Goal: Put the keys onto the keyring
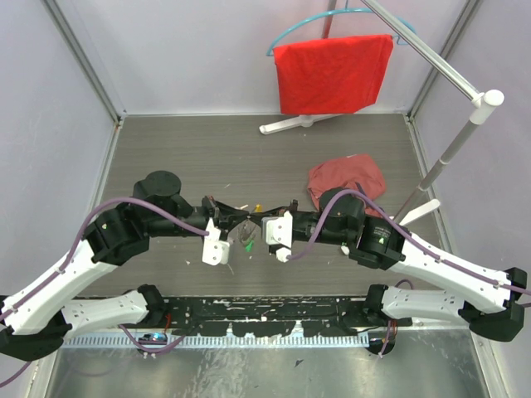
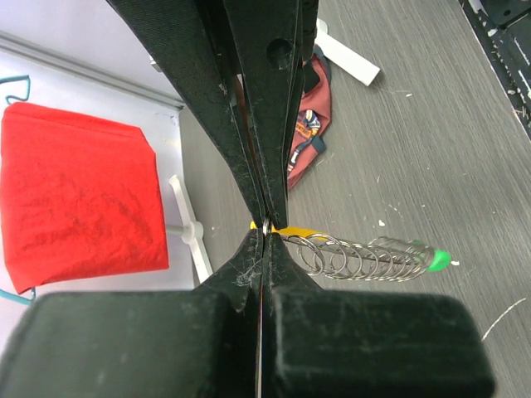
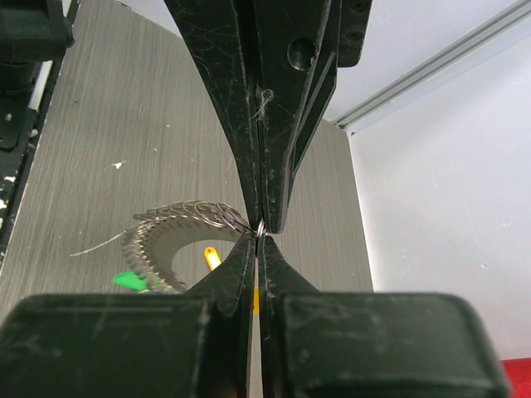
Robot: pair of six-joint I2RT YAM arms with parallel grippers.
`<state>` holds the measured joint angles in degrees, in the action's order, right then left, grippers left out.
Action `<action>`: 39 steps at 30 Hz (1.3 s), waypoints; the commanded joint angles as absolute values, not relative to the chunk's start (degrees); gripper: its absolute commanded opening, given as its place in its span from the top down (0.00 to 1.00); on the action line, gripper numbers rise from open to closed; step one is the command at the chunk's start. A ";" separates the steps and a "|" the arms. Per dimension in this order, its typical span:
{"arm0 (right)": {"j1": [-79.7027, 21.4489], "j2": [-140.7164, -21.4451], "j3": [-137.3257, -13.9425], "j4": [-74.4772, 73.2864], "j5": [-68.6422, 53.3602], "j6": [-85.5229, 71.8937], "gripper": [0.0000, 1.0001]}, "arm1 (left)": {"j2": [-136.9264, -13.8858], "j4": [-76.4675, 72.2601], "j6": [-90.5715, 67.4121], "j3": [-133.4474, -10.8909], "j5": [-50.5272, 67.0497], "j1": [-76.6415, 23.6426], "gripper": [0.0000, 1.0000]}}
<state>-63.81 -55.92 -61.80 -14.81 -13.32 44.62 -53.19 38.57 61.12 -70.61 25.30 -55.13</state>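
The keyring (image 1: 249, 224) hangs between my two grippers above the middle of the table. It is a thin grey metal loop strung with several small rings (image 2: 357, 257), with a yellow piece (image 2: 303, 232) behind. A green-headed key (image 2: 437, 259) hangs at its end; it also shows in the right wrist view (image 3: 129, 282) and the top view (image 1: 248, 245). My left gripper (image 2: 265, 228) is shut on the loop's wire. My right gripper (image 3: 260, 230) is shut on the wire (image 3: 199, 217) too, with a yellow-orange piece (image 3: 212, 257) below. The two grippers' tips nearly touch (image 1: 251, 217).
A red cloth (image 1: 332, 73) hangs on a teal hanger from a white rack (image 1: 299, 123) at the back. A dark red pouch (image 1: 347, 181) lies right of centre, behind the right arm. A white pole (image 1: 452, 149) leans at the right.
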 commanded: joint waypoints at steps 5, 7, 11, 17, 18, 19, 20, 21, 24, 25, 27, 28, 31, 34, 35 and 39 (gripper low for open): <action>-63.98 -53.25 -63.28 -10.20 -14.51 44.56 0.99 | -49.66 31.93 56.99 -70.07 28.80 -55.40 0.67; -63.94 -51.91 -63.17 -9.70 -17.00 44.55 0.99 | -47.75 28.88 55.03 -68.13 30.10 -55.43 0.60; -63.94 -49.72 -63.05 -8.14 -22.45 43.73 0.99 | -44.48 22.60 50.74 -65.73 32.46 -55.37 0.60; -63.98 -47.75 -62.68 -3.82 -26.30 40.39 0.99 | -41.65 13.85 43.77 -62.28 35.27 -55.39 0.65; -64.01 -47.45 -62.47 -2.75 -26.78 39.66 0.99 | -41.20 11.72 42.36 -61.41 35.59 -55.43 0.66; -63.98 -47.19 -62.19 -1.67 -27.00 39.14 0.99 | -40.69 9.72 41.10 -60.55 35.80 -55.41 0.66; -63.98 -46.86 -61.87 -0.28 -27.15 38.20 0.97 | -40.24 7.71 39.95 -59.69 35.85 -55.43 0.66; -63.98 -46.58 -61.47 1.04 -27.45 37.61 0.95 | -39.91 5.59 38.74 -58.75 35.94 -55.40 0.66; -63.98 -45.92 -59.96 5.32 -28.08 36.00 0.91 | -39.55 0.37 35.31 -56.69 36.26 -55.43 0.66; -63.98 -45.96 -59.79 6.06 -28.21 35.55 0.91 | -39.55 -0.79 34.65 -56.18 36.48 -55.44 0.66; -63.98 -46.18 -60.08 6.66 -28.72 35.12 0.93 | -39.76 -3.18 33.57 -55.42 37.02 -55.43 0.66; -63.98 -46.32 -60.13 6.80 -28.86 35.11 0.98 | -39.85 -4.45 32.90 -55.00 37.07 -55.39 0.66; -63.98 -46.61 -59.94 8.16 -29.58 34.90 0.99 | -40.22 -9.89 30.30 -53.37 37.39 -55.37 0.68; -63.98 -46.74 -59.36 10.05 -30.28 34.53 0.99 | -40.64 -13.27 28.78 -52.37 38.62 -55.42 0.68; -63.98 -46.78 -59.35 10.45 -30.50 34.39 0.99 | -40.73 -13.88 28.48 -52.24 38.79 -55.38 0.69; -63.94 -47.22 -59.79 10.90 -31.59 34.27 0.99 | -41.19 -16.54 26.60 -51.97 40.29 -55.42 0.70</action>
